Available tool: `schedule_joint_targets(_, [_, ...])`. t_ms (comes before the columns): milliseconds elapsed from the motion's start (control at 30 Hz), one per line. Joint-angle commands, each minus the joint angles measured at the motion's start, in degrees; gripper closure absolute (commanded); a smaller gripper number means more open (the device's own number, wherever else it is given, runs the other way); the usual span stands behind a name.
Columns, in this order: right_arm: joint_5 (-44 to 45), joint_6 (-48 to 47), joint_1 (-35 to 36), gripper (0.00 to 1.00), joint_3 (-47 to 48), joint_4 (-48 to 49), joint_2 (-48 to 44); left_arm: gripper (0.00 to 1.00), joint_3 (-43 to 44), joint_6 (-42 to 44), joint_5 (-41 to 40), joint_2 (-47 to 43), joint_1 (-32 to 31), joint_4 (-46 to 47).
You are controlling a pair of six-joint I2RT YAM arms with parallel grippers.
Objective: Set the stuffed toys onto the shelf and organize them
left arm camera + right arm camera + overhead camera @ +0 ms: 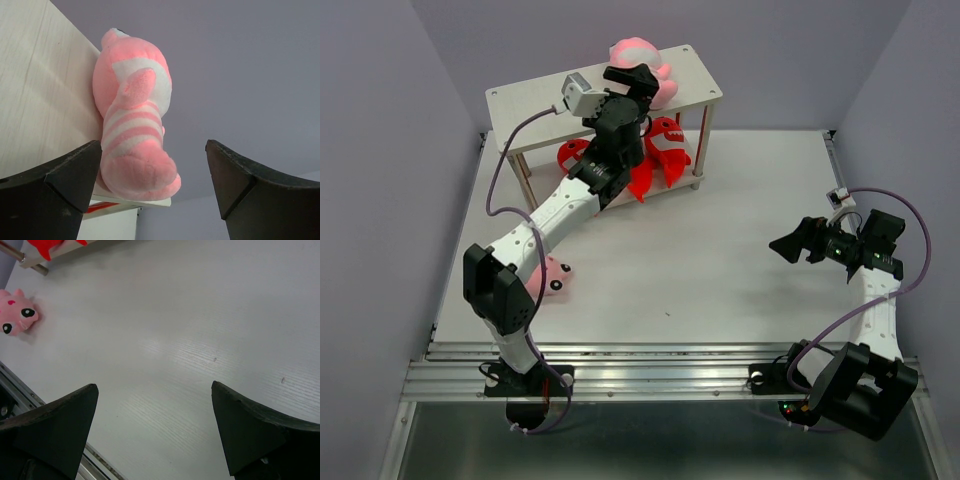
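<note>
Table: white, lilac walls around; shelf at upper centre.
Left gripper: spread wide around pink striped toy on the top tier, likely letting go.
Red sharks: lower tier, grouped by kind.
Second pink toy: lower left, on the table.
Right gripper: spread, empty, mid-right.

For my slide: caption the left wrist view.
Open left gripper facing pink striped toy lying on the shelf.

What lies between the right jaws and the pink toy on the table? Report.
Only bare tabletop, from the open jaws of the right gripper to the pink toy; the right wrist view shows it.
</note>
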Motion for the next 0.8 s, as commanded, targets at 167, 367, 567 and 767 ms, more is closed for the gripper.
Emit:
schedule_joint_targets(167, [-0.91, -2.4, 0.37, 0.0, 1.25, 0.26, -0.12, 0.03, -4.2, 12.42, -0.1, -11.23, -0.33, 6.43])
schedule_joint_targets(367, [-2.23, -8.11, 0.37, 0.0, 1.52, -2.82, -1.69, 0.01, -10.69, 30.05, 11.65, -20.45, -0.33, 9.07])
schedule_joint_targets(567, [-1.97, -9.53, 0.37, 0.0, 0.55, -2.74, -3.81, 0.01, -26.23, 42.82, 24.67, -37.32, -0.33, 2.61])
schedule_joint_targets(767, [-2.32, -9.79, 0.37, 0.0, 0.81, -3.0, -2.58, 0.01, -44.33, 39.08, 21.64, -54.81, -0.24, -12.17])
